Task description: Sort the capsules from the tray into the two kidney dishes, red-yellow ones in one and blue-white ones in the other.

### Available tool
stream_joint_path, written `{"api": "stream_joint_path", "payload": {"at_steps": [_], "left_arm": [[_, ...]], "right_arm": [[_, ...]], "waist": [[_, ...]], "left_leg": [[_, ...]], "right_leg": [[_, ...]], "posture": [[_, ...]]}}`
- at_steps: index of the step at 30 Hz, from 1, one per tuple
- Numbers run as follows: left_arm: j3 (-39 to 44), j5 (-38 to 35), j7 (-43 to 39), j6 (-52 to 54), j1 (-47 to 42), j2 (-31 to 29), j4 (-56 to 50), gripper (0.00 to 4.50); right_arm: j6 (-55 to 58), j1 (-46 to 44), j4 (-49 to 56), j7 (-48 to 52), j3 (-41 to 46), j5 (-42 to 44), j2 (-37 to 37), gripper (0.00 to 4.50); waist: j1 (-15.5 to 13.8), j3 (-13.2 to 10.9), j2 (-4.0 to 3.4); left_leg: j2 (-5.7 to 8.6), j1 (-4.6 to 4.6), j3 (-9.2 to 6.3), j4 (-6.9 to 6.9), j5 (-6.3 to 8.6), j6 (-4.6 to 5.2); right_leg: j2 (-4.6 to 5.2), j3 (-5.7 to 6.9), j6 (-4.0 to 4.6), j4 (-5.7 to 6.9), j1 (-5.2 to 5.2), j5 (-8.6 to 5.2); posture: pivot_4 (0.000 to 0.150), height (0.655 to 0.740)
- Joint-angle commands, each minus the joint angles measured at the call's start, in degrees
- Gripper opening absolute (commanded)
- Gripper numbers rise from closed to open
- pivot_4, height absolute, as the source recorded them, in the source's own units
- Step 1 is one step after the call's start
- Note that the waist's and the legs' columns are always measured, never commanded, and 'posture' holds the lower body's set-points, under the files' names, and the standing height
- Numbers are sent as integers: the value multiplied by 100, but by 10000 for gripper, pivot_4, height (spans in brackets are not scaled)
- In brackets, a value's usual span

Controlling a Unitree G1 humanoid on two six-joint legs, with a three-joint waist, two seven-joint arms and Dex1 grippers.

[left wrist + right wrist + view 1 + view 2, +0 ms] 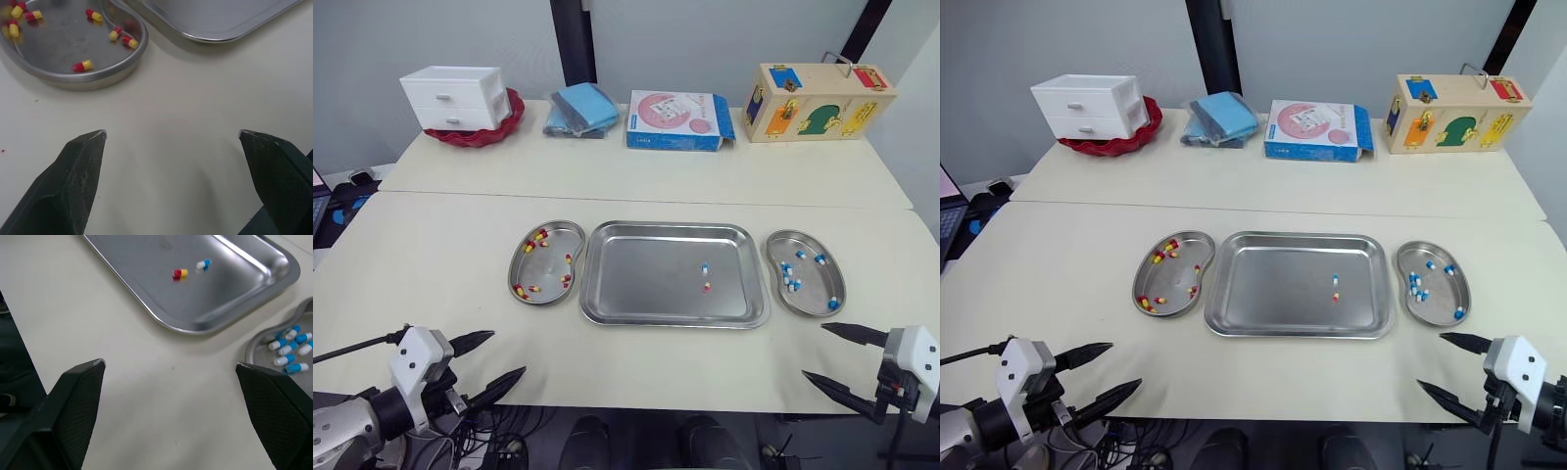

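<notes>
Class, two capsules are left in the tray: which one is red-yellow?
The red-yellow capsule is the one nearer the robot; the blue-white capsule lies just beyond it.

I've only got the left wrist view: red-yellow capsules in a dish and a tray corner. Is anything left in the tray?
Observer: Yes, the tray holds two: a blue-white capsule and a red-yellow capsule, right of centre.
Operator: Where do blue ones go?
Observer: The right dish holds only blue-white capsules.
Operator: Is the right end effector free?
Observer: Yes, the right end effector is open and empty, near the table edge by that dish.
</notes>
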State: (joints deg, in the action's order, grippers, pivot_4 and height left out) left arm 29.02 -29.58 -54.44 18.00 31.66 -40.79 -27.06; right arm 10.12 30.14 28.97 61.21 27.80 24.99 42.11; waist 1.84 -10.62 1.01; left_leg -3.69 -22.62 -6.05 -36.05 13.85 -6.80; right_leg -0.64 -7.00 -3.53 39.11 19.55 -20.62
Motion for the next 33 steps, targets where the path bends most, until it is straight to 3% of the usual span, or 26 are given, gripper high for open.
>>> {"api": "stream_joint_path", "payload": {"at_steps": [1,8,14,18,20,26,33], "left_arm": [[-89,-224,79,218,-130,-72,-463,45000],[-1191,-116,552,944,-1496,-329,-932,45000],[-2497,-14,952,1428,-3122,35,-749,45000],[-3312,250,1101,1470,-4023,556,-178,40527],[-3803,530,1140,1437,-4473,851,195,35140],[-4697,1066,1341,1440,-5690,1907,1441,35140],[-5168,1680,1684,1458,-6365,2779,2502,35140]], "right_arm": [[214,-159,412,-241,-165,219,-39,44884],[456,-413,769,-564,-674,194,-56,44884],[567,-452,951,-815,-947,140,-121,44884],[624,-469,1058,-1028,-1079,121,-184,45000],[659,-462,1099,-1124,-1114,126,-221,45000],[702,-432,1199,-1411,-1179,64,-303,45000],[315,-99,973,-1359,-1121,-53,-440,45000]], "waist": [[-1,0,0],[-46,0,-3],[-26,0,-3],[-15,2,-6],[-20,3,-7],[-22,3,-8],[-14,4,-8]], "left_leg": [[0,0,0,0,0,0],[1,1,-11,-3,-1,0],[3,8,-13,-3,0,0],[3,9,-13,-2,-1,0],[5,12,-15,-6,-1,0],[9,9,-17,-10,-1,0],[12,7,-20,-10,-1,0]], "right_leg": [[0,0,0,0,0,0],[0,10,0,0,-8,1],[0,12,-1,0,-19,2],[0,13,-1,1,-19,3],[-1,13,-1,6,-21,3],[-1,15,-4,5,-23,5],[0,16,-5,5,-24,6]], "posture": [[1500,7400],[1500,7400],[1500,7400],[1500,7400],[1500,7400],[1500,7400],[1500,7400]]}}
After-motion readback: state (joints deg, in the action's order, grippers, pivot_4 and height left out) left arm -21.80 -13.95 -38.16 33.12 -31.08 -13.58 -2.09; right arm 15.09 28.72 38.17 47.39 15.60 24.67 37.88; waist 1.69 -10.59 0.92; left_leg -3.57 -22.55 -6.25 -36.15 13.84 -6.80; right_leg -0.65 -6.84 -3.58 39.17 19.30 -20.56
